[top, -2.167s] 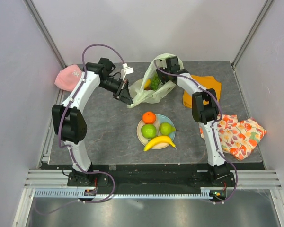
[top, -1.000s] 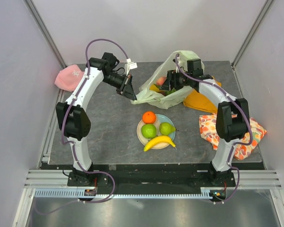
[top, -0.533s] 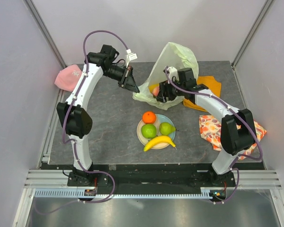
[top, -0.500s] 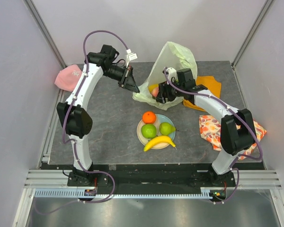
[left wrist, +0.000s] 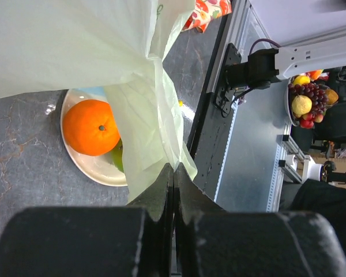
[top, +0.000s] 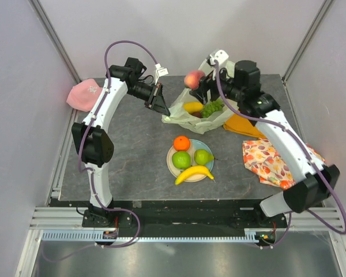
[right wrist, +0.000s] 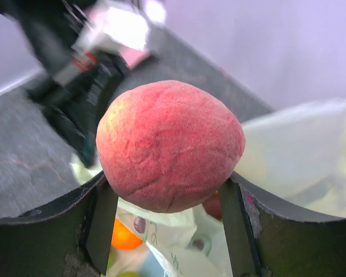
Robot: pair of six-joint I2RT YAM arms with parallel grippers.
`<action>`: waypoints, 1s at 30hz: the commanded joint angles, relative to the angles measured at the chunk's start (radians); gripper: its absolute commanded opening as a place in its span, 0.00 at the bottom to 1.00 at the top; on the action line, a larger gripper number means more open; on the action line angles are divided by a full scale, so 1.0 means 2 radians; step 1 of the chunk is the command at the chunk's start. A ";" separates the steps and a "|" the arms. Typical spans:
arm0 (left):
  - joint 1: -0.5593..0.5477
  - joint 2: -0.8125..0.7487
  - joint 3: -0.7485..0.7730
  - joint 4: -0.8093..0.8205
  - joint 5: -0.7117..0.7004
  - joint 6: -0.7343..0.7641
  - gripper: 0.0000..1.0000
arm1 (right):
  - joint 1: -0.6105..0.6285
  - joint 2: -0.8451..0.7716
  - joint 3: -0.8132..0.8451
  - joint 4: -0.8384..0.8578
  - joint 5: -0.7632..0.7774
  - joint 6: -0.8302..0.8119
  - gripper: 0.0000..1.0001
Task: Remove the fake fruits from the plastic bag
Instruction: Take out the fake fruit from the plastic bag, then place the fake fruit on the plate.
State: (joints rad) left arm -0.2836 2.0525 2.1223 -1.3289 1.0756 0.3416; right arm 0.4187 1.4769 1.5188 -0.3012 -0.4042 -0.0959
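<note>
I have the peach, a rosy, matte, creased ball, gripped between the curved dark fingers of the right gripper and held in the air above the open bag. The bag is thin, crinkly, pale green film, and my left gripper is clenched on a fold of its edge. Inside lie a yellow fruit and, I think, green grapes. A glossy orange, apple, pear and banana fill the round plate.

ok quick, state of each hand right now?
Left hand: closed, pinching the plastic bag at its edge.
Right hand: closed on the pink peach.
</note>
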 commanded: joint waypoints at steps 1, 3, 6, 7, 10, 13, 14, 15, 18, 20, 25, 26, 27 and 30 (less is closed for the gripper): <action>-0.002 0.003 0.006 0.012 -0.002 -0.010 0.02 | 0.005 -0.052 0.033 -0.083 -0.044 -0.046 0.52; -0.002 0.005 0.015 0.014 -0.004 -0.014 0.02 | 0.009 -0.073 0.006 -0.117 -0.062 -0.067 0.52; -0.002 0.005 0.029 0.015 -0.011 -0.016 0.02 | 0.022 -0.091 -0.034 -0.184 -0.091 -0.128 0.49; -0.002 0.005 0.031 0.015 -0.020 -0.016 0.02 | 0.026 -0.096 -0.045 -0.196 -0.087 -0.139 0.50; -0.001 0.000 0.028 0.015 -0.028 -0.014 0.02 | 0.043 -0.099 -0.074 -0.222 -0.083 -0.186 0.50; 0.000 -0.013 0.013 0.016 -0.030 -0.015 0.02 | 0.048 -0.084 -0.094 -0.233 -0.079 -0.217 0.49; 0.000 -0.017 0.004 0.017 -0.031 -0.014 0.02 | 0.048 -0.077 -0.097 -0.240 -0.078 -0.226 0.50; 0.000 -0.024 0.000 0.017 -0.032 -0.014 0.02 | 0.048 -0.068 -0.098 -0.247 -0.076 -0.242 0.49; 0.000 -0.035 -0.001 0.022 -0.037 -0.019 0.02 | 0.048 -0.035 -0.098 -0.267 -0.076 -0.261 0.49; 0.000 -0.037 0.009 0.026 -0.040 -0.024 0.02 | 0.047 -0.010 -0.095 -0.267 -0.074 -0.263 0.48; 0.000 -0.038 0.016 0.022 -0.051 -0.020 0.02 | 0.037 0.059 -0.061 -0.281 -0.062 -0.278 0.48; 0.000 -0.039 0.013 0.022 -0.051 -0.020 0.02 | 0.032 0.072 -0.041 -0.288 -0.063 -0.283 0.48; 0.000 -0.041 0.009 0.022 -0.050 -0.020 0.02 | 0.029 0.098 -0.030 -0.303 -0.060 -0.287 0.48; 0.000 -0.049 -0.005 0.022 -0.051 -0.017 0.01 | 0.012 0.148 0.015 -0.331 -0.059 -0.311 0.48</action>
State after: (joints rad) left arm -0.2836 2.0331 2.1212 -1.3018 0.9825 0.3218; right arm 0.4831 1.6772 1.4220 -0.8894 -0.5201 -0.6342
